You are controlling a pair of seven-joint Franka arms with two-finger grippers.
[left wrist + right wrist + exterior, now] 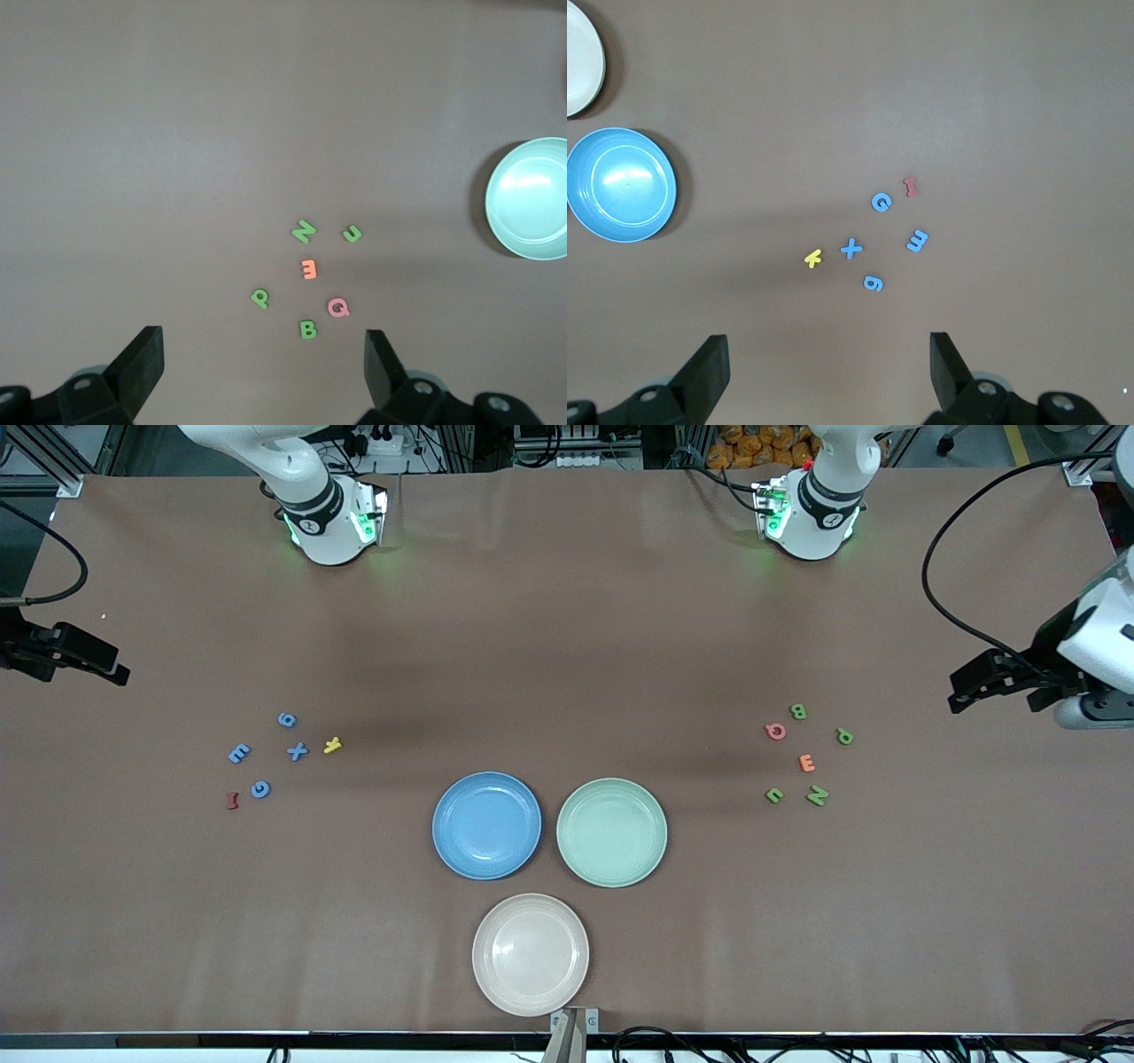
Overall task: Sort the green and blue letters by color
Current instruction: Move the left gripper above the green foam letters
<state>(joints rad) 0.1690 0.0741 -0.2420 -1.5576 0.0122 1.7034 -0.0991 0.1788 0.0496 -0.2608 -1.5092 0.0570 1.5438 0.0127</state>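
The blue letters 9, E, X and G lie flat toward the right arm's end of the table. They also show in the right wrist view, around the X. The green letters B, P, U and N lie toward the left arm's end, seen again around the N. My left gripper hangs open over bare table beside the green group. My right gripper hangs open beside the blue group. Both hold nothing.
A blue plate and a pale green plate sit side by side mid-table, with a beige plate nearer the camera. A yellow Y and a dark red letter lie among the blue letters. A pink Q and an orange E lie among the green.
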